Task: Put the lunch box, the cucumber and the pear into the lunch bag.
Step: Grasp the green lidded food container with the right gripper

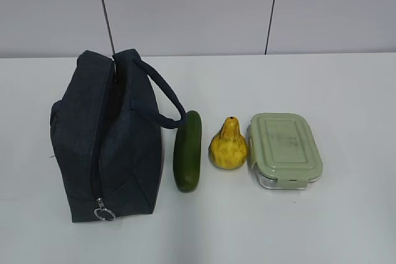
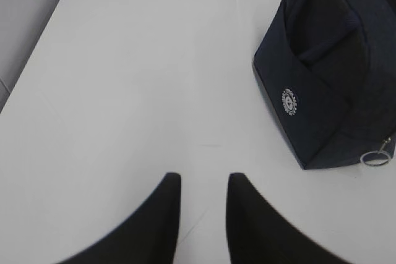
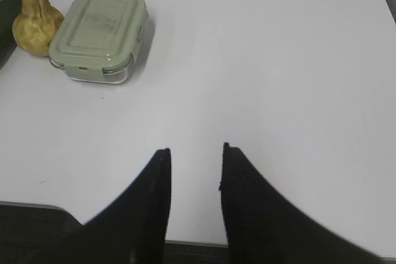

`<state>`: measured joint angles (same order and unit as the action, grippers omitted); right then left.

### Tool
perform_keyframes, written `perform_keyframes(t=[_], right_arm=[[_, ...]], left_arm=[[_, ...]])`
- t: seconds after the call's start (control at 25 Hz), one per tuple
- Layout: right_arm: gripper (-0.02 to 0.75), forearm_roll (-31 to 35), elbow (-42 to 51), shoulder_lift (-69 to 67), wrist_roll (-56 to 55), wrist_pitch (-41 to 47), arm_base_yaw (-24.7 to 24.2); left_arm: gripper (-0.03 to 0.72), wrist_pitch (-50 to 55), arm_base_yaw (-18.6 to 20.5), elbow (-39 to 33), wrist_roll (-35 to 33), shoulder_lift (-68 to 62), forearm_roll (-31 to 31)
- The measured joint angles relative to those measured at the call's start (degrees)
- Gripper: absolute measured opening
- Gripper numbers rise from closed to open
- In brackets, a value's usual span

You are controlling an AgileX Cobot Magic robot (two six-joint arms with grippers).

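The navy lunch bag (image 1: pixel 108 140) stands on the white table at the left, its zipper ring pull (image 1: pixel 104 214) at the near end. To its right lie the dark green cucumber (image 1: pixel 187 150), the yellow pear (image 1: pixel 228 145) and the lunch box (image 1: pixel 284 149) with its sage-green lid. Neither gripper shows in the exterior view. My left gripper (image 2: pixel 204 180) is open over bare table, well left of and nearer than the lunch bag (image 2: pixel 331 66). My right gripper (image 3: pixel 195 151) is open and empty near the table's front edge, with the lunch box (image 3: pixel 99 34) and pear (image 3: pixel 36 21) far off to its upper left.
The table (image 1: pixel 346 91) is white and backed by a grey wall. Its near edge shows under the right gripper, and its left edge (image 2: pixel 28 60) runs beside the left gripper's area. The bag's padded loop handle (image 1: pixel 162 94) arcs toward the cucumber.
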<state>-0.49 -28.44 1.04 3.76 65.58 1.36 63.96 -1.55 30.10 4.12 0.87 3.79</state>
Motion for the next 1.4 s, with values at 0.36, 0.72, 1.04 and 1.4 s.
perform_keyframes(t=[0.36,0.72,1.04,1.4], right_arm=[[0.232,0.0,0.0,0.0,0.0,0.0,0.0],[0.232,0.0,0.0,0.0,0.0,0.0,0.0],[0.232,0.0,0.0,0.0,0.0,0.0,0.0],[0.232,0.0,0.0,0.0,0.0,0.0,0.0]], left_arm=[[0.151,0.0,0.0,0.0,0.0,0.0,0.0],[0.151,0.0,0.0,0.0,0.0,0.0,0.0],[0.151,0.0,0.0,0.0,0.0,0.0,0.0],[0.151,0.0,0.0,0.0,0.0,0.0,0.0]])
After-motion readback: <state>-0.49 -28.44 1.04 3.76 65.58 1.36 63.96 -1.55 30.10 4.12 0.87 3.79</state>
